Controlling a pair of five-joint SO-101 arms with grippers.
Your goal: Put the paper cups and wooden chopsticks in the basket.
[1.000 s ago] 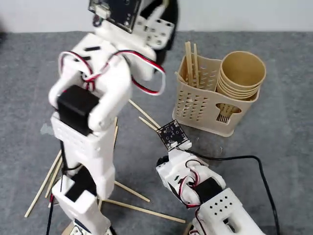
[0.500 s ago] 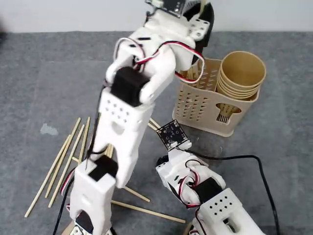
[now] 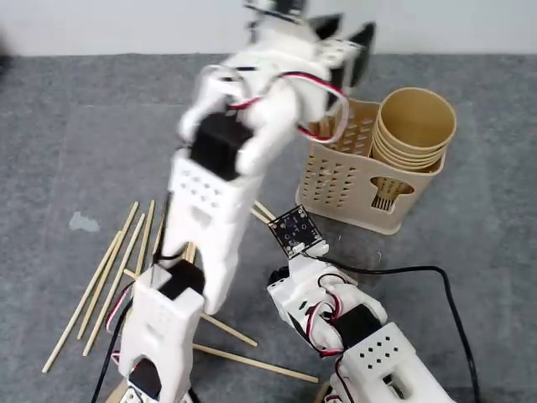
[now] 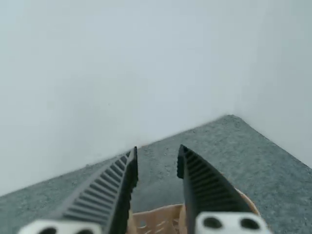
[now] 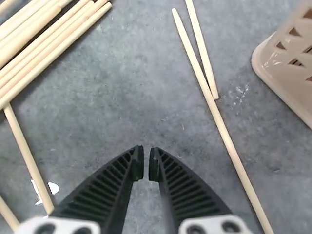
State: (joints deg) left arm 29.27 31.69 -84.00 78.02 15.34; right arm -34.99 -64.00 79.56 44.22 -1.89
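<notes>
Table: a grey, felt-like carpet surface (image 3: 67, 126) meets a plain pale wall at 12 o'clock in the high view.

Basket: the beige plastic basket (image 3: 336, 180), boxy with round corners and slotted, perforated walls, stands at about 2 o'clock from the table's centre. Its rim also shows below the left arm's fingers in the left wrist view, and one corner in the right wrist view.

Paper cups: a nested stack of tan paper cups (image 3: 417, 126), smooth and round-mouthed, sits tilted in the basket's 3 o'clock compartment.

Wooden chopsticks: thin, pale, straight wooden chopsticks (image 3: 105, 273) lie fanned on the carpet at 8 o'clock. Others cross at 6 o'clock, and a loose pair (image 5: 200, 53) lies just beside the basket.

Left gripper: the left gripper (image 3: 344, 38) hangs at 1 o'clock, high above the basket's far edge, its black ridged fingers (image 4: 124, 183) spread apart and empty.

Right gripper: the right gripper (image 5: 146, 163) is low over bare carpet near 6 o'clock. Its ribbed black fingers are drawn together to a sliver, grasping nothing.

Cable: a black cable (image 3: 419, 270) loops across the carpet at 4 o'clock.
</notes>
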